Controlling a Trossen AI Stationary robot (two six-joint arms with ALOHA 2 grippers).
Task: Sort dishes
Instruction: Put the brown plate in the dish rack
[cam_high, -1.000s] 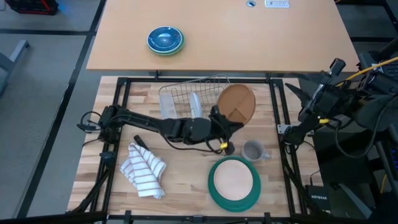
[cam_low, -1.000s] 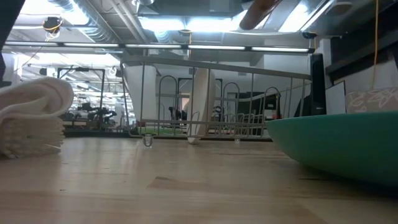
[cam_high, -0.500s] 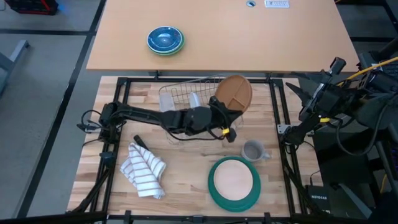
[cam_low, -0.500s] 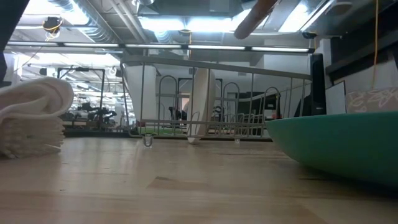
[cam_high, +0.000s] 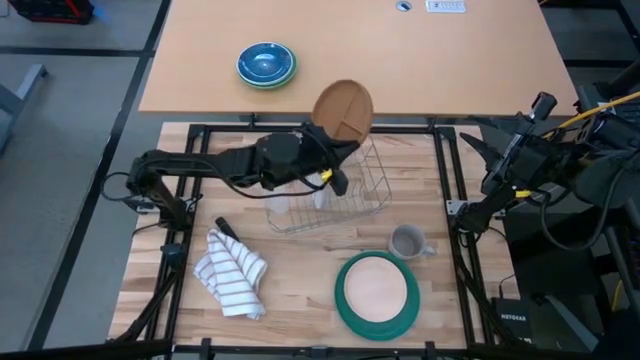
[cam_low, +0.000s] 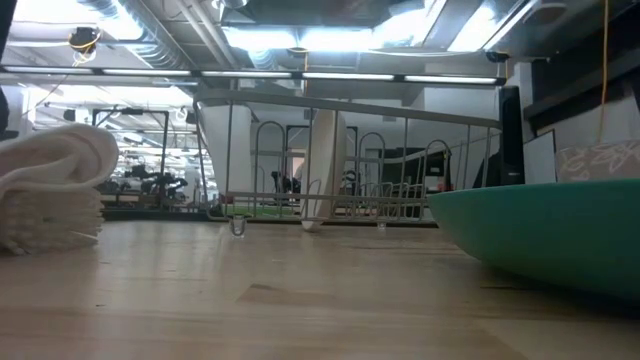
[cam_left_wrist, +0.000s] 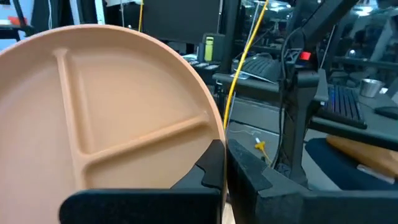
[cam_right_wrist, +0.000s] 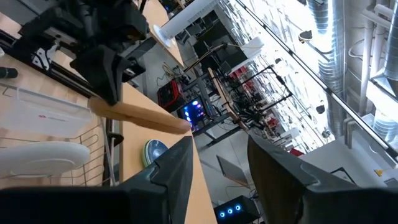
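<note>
Left gripper (cam_high: 322, 160) clamped on tan plate (cam_high: 343, 110), above wire rack (cam_high: 325, 190); right gripper (cam_high: 480, 150) apart, parked off the bench (cam_high: 300, 265).

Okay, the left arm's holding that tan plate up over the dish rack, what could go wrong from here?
1. The left gripper pinches only the rim of the tan divided plate; held by one edge, it might slip or swing.
2. The plate hangs above the wire dish rack, where a white plate already stands; lowering off-slot could knock it or catch the wires.
3. The rack looks light, so a nudge might shift it toward the grey mug.
</note>
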